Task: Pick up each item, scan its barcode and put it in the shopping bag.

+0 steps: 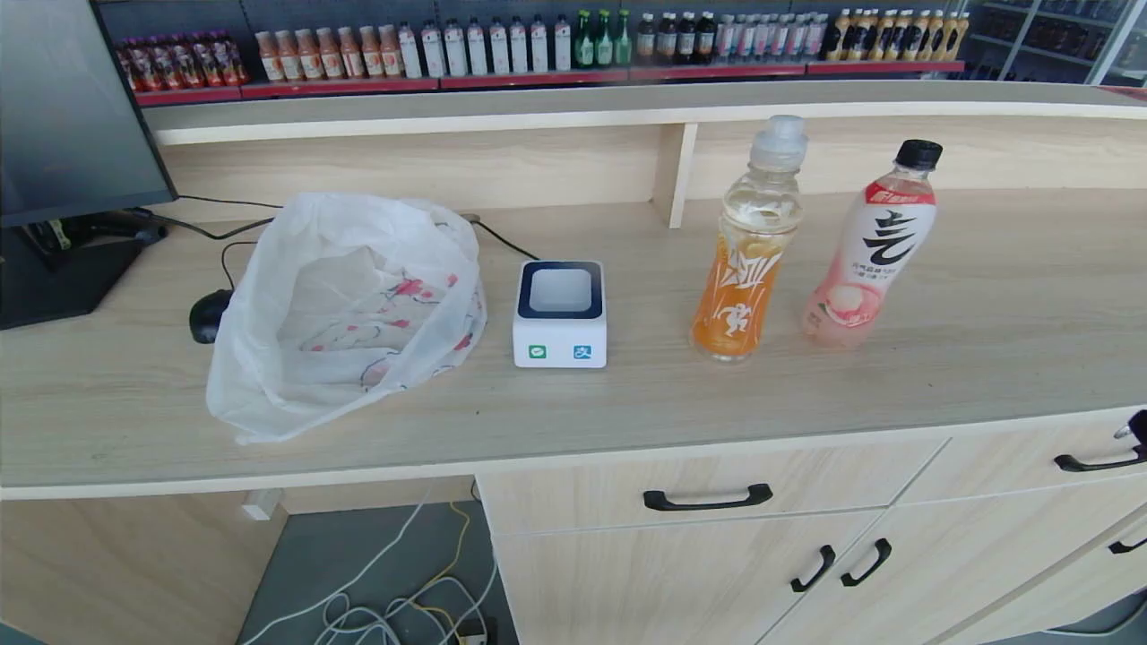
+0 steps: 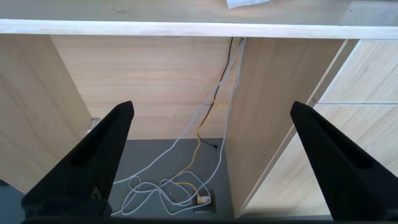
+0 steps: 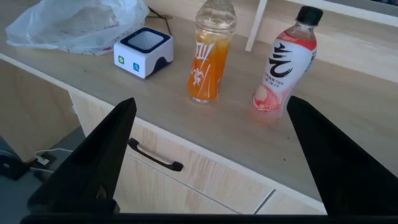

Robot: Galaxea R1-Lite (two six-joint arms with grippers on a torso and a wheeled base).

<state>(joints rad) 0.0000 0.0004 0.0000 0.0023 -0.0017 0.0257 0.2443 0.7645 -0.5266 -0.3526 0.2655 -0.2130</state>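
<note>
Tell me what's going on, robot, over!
Both open, empty: left gripper, right gripper. Upright on the counter, not yet bagged: orange bottle, pink bottle. Nothing blocks scanner or shopping bag.

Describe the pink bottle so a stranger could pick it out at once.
On the wooden counter, find the white scanner box beside the plastic bag. Two bottles stand upright on the scanner's other side; the pink bottle is the one farther from it. Unlike the orange bottle with its clear cap, it has a black cap and a white label.
</note>
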